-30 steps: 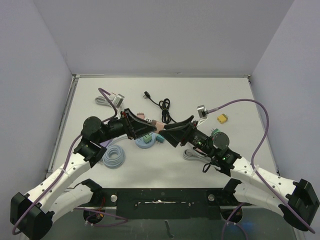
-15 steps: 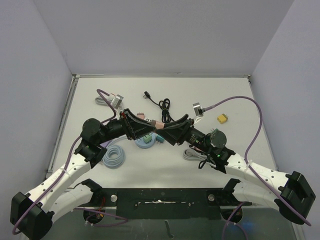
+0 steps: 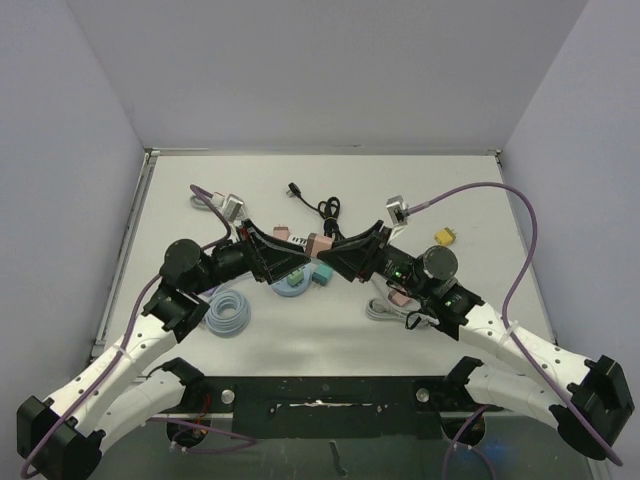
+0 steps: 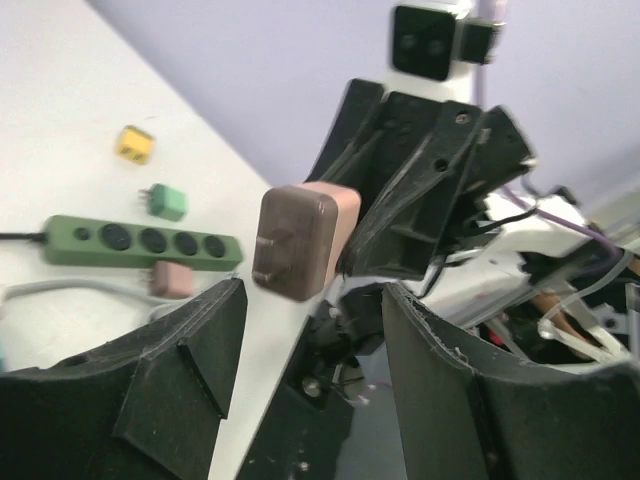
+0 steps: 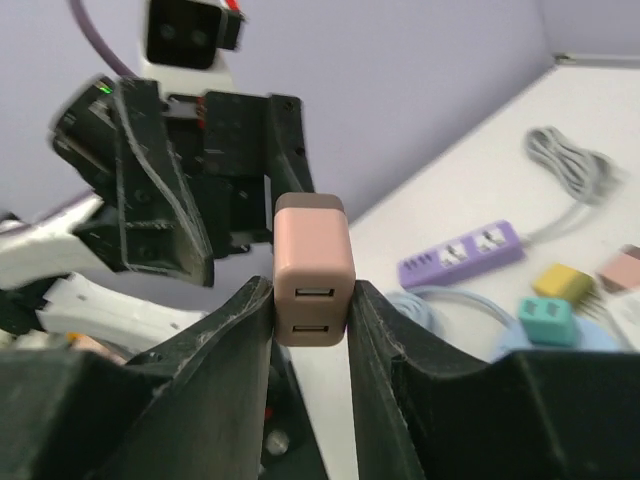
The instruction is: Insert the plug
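Observation:
The plug (image 5: 313, 285) is a pink block with a brown prong end and two USB slots facing the right wrist camera. My right gripper (image 5: 310, 300) is shut on it, one finger on each side. It hangs above the table's middle (image 3: 320, 243) between the two grippers. My left gripper (image 4: 312, 300) is open, its fingers apart and just short of the plug's brown end (image 4: 295, 245), not touching it. A purple power strip (image 5: 470, 252) and a green power strip (image 4: 140, 240) lie on the table.
A teal plug (image 3: 322, 272) lies beside a pale blue disc (image 3: 292, 285), with a light blue cable coil (image 3: 228, 312) to its left. A black cable (image 3: 328, 212) lies behind the grippers. A yellow connector (image 3: 445, 237) sits at the right, a grey cable (image 3: 385, 310) under the right arm.
The right gripper has closed on the plug that the left gripper held. The left gripper has opened and let go of it.

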`<state>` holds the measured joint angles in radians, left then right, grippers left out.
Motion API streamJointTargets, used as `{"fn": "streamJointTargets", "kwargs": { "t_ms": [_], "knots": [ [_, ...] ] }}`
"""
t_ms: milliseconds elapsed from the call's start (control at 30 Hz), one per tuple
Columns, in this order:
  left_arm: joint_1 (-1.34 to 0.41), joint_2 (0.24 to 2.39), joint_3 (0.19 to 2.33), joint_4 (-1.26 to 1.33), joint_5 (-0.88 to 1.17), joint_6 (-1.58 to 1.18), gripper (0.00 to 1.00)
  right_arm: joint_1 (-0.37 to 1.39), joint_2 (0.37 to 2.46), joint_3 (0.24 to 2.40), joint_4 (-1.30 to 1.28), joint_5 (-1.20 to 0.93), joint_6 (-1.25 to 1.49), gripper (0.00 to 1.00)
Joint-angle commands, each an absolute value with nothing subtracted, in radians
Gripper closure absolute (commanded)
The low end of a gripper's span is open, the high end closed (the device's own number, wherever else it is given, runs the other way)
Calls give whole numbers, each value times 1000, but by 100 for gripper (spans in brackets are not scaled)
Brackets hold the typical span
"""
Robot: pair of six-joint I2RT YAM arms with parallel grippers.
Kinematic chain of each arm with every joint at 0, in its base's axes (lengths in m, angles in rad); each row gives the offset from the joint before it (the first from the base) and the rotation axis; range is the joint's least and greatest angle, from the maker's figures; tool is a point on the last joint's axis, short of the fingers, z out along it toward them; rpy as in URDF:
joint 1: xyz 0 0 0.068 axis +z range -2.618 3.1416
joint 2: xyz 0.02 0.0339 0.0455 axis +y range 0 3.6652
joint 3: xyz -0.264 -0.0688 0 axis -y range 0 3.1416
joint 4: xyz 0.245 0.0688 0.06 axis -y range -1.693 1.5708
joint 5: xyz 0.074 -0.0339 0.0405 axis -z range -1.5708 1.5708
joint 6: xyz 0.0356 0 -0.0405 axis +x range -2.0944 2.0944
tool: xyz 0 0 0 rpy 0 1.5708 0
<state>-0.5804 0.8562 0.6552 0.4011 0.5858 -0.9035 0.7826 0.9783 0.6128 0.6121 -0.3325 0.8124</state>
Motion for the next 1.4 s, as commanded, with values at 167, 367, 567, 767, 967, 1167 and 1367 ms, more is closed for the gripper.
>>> {"fn": "streamJointTargets", "kwargs": {
  "t_ms": [167, 367, 567, 767, 967, 1167, 1367],
  "knots": [
    [-575, 787, 786, -119, 146, -535, 42, 610, 955, 952, -271, -363, 278, 97],
    [-574, 792, 775, -207, 71, -452, 42, 478, 1170, 1162, -737, -280, 55, 98],
    [-574, 785, 713, -162, 119, -452, 42, 394, 1396, 1276, -880, -189, -61, 99],
    [-575, 779, 661, -103, 182, -480, 42, 370, 1561, 1379, -1013, -112, -142, 99],
    [-573, 778, 629, -95, 202, -489, 42, 368, 1640, 1443, -1072, -100, -203, 99],
    [-574, 762, 625, -109, 199, -489, 42, 370, 1694, 1446, -1069, -95, -238, 99],
    [-573, 760, 616, -99, 195, -489, 42, 349, 1737, 1406, -968, -79, -263, 99]
  ]
}}
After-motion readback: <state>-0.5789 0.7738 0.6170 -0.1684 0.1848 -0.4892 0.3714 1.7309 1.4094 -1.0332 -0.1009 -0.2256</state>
